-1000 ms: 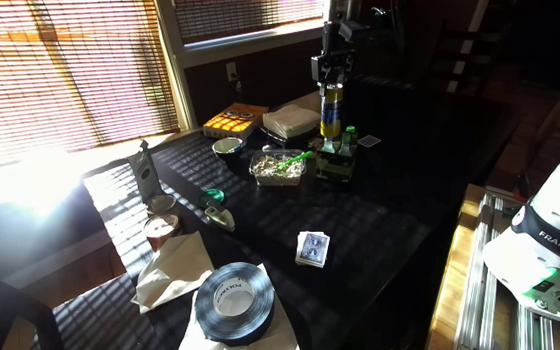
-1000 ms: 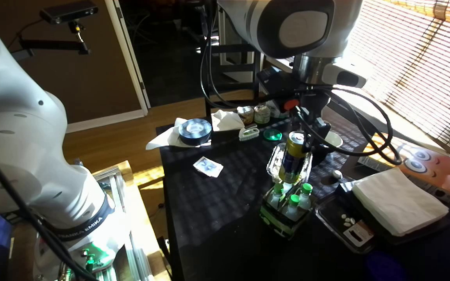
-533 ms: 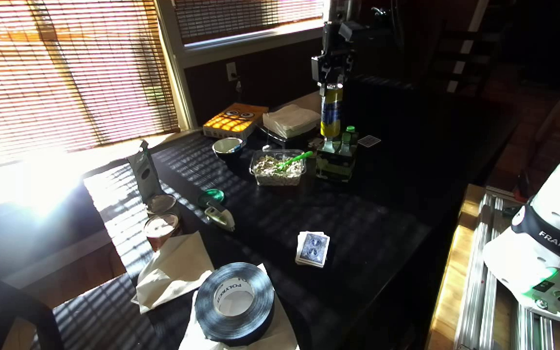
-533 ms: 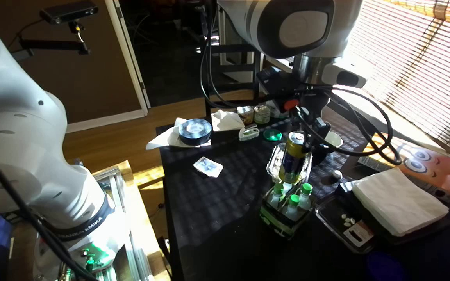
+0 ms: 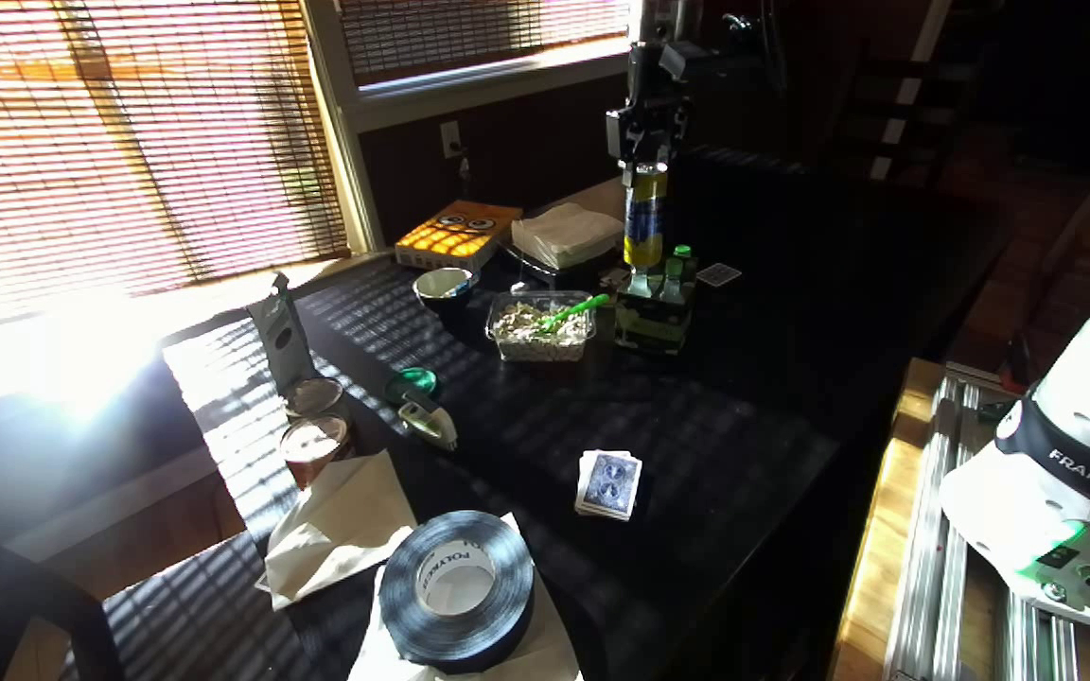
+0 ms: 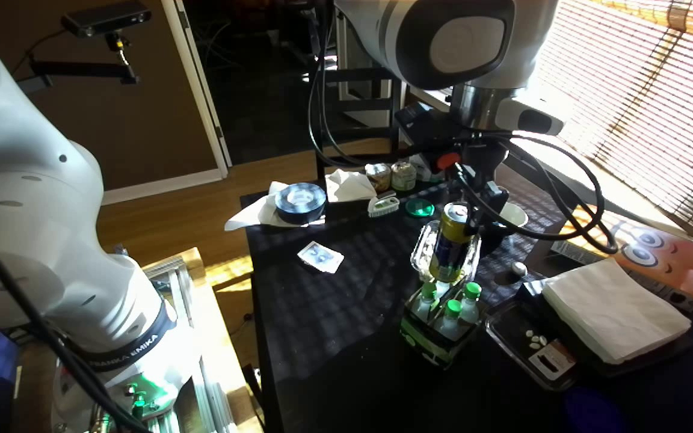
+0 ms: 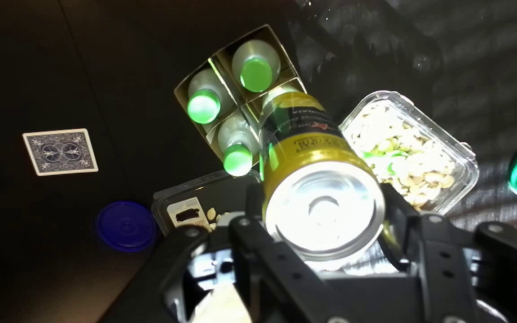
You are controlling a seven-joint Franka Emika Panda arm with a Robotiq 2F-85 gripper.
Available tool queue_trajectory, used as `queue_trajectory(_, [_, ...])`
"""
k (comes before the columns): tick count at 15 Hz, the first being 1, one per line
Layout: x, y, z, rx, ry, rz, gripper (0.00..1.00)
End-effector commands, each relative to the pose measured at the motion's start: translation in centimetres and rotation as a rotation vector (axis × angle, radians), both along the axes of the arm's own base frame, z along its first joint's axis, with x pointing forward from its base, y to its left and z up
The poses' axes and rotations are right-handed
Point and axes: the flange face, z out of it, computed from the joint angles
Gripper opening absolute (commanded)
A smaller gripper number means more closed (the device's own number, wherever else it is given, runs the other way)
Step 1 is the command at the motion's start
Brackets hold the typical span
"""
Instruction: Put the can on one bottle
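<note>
1. Three green-capped bottles [image 7: 256,74] stand in three compartments of a carton [image 5: 654,326]; they crowd close about the lower end of the can [image 7: 310,143].
2. A clear tub [image 7: 468,172] of pale food, a green fork [image 5: 583,307] in it, lies just beside the carton; a dark tray [image 6: 512,337] lies near another side, next to stacked napkins [image 6: 617,313]; an orange box [image 6: 653,252] lies beyond them.
3. A playing card [image 7: 61,151] and a blue lid [image 7: 126,226] lie on the table [image 6: 322,319], apart from the carton; in an exterior view a black cable [image 6: 610,247] loops across the gripper [image 7: 323,211], hiding part of it.
4. The can is upright above the fourth compartment; in both exterior views the pale upper part of a fourth bottle [image 5: 640,284] shows directly beneath; whether the two touch is hard to judge, as the can covers the bottle's top.
5. The gripper's jaws are parted by only the can's width; its black fingers [image 7: 401,210] bear on opposite sides near the silvery upper end; the can is in its grasp.
</note>
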Motion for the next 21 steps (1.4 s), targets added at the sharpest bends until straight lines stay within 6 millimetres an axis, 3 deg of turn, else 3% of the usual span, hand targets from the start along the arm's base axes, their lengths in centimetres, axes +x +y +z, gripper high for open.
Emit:
queue_trajectory(1, [-0.11, 0.19, 0.34, -0.001, 0.019, -0.005, 0.67])
queue_trajectory(2, [-0.12, 0.19, 0.33, -0.002, 0.022, -0.005, 0.60])
queue_trajectory(3, [-0.11, 0.19, 0.35, -0.002, 0.021, -0.006, 0.41])
queue_trajectory(4, [-0.09, 0.18, 0.36, -0.004, 0.021, -0.007, 0.38])
queue_trajectory(16, [-0.01, 0.26, 0.37, -0.008, 0.030, -0.008, 0.38])
queue_trajectory(17, [0.00, 0.26, 0.36, -0.009, 0.032, -0.009, 0.88])
queue_trajectory(18, [0.00, 0.26, 0.34, -0.008, 0.030, -0.011, 0.51])
queue_trajectory(19, [0.01, 0.25, 0.33, -0.011, 0.027, -0.014, 0.42])
queue_trajectory(21, [0.03, 0.26, 0.38, -0.015, 0.029, -0.012, 0.38])
